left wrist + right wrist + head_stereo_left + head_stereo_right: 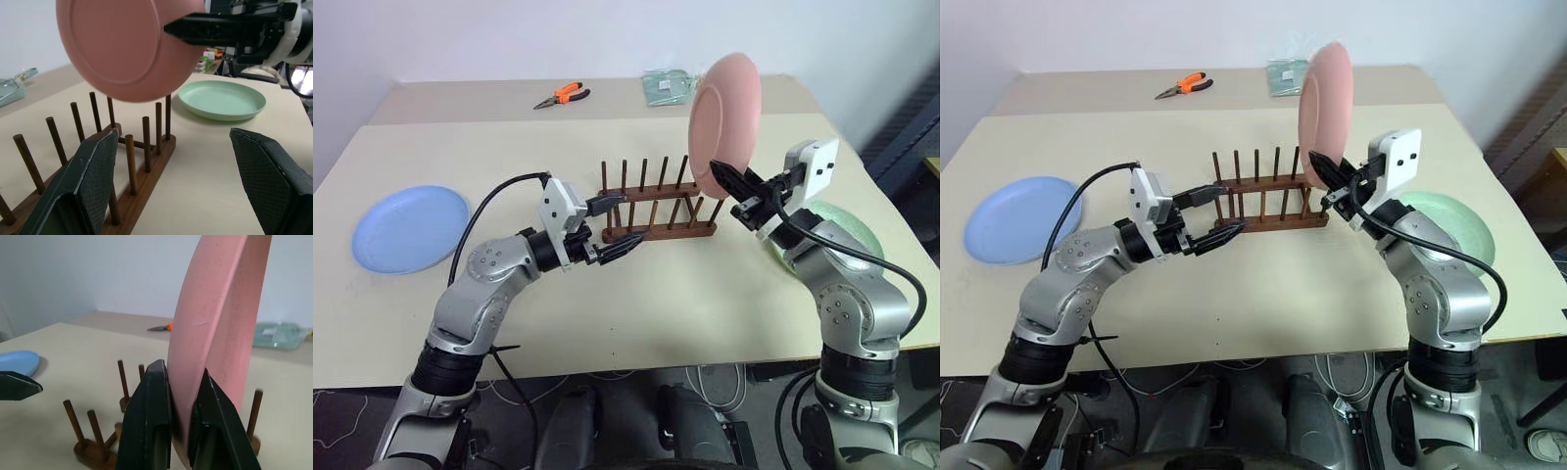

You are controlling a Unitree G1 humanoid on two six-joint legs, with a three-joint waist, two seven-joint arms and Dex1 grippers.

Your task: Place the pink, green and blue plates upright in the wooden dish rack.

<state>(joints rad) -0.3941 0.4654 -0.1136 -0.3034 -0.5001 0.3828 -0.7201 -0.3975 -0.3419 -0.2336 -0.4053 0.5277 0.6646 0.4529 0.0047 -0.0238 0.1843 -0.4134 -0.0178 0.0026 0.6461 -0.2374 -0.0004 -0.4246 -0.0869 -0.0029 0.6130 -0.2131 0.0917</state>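
right gripper [183, 431] has its 2 black fingers pinched tight on the lower rim of the pink plate [724, 122], holding it upright on edge above the right end of the wooden dish rack [651, 211]. can't tell if the plate touches the pegs there.

left gripper [171, 191] is part open with nothing in it, sitting just in front of the rack's left end and pointing along it.

the rack itself is in the middle of the table [656, 304], no plates in its slots. blue plate [409, 227] lies flat far off to the left, green plate [1449, 227] lies flat on the right behind the right arm.
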